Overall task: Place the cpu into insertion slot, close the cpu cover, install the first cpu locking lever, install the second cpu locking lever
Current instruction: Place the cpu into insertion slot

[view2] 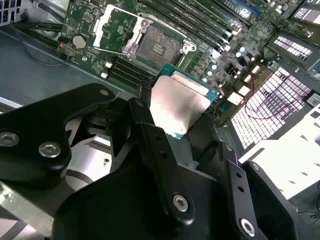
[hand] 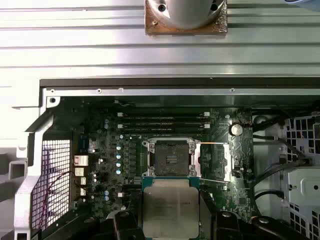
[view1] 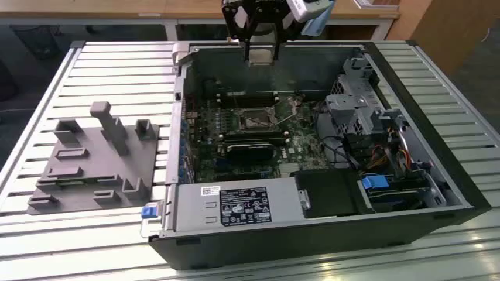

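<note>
We see the gripper [view1: 260,57] hanging above the open computer case [view1: 312,234], over the case wall nearest the counter [view1: 117,64] edge farthest from the exterior camera. Its black fingers [view2: 148,120] are closed narrowly on two opposite edges of the cpu [view2: 181,102], holding it with its silvery top showing in both wrist views. The cpu is in the air, well apart from the green circuit board [hand: 100,200] below.

On that board the insertion slot [hand: 170,159] lies bare, with its dark centre exposed. The cpu cover [hand: 216,160] is swung open and rests just beside the slot. The long memory slots [hand: 162,120] run along the slot's other side.

A grey fixture block [view1: 93,164] sits on the counter beside the case, at the exterior view's left.
</note>
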`<state>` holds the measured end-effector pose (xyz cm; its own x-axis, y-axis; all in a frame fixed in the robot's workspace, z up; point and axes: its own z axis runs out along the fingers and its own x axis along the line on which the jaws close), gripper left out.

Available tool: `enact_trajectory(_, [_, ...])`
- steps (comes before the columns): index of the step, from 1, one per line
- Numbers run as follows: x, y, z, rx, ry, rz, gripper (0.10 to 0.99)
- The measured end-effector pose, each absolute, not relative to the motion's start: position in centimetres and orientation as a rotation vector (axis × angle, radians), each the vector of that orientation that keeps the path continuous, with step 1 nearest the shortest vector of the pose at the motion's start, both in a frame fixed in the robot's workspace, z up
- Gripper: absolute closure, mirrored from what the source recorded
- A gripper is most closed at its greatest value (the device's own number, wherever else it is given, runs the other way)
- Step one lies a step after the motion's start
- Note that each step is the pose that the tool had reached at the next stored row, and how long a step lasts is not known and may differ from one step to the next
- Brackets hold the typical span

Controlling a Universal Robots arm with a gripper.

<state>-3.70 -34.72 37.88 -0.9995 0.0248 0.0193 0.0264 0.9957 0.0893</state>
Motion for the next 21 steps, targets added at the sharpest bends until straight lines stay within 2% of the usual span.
enact_trajectory(21, [-3.70, -34.72, 37.88, -0.107, -3.120, -0.141, 0.549])
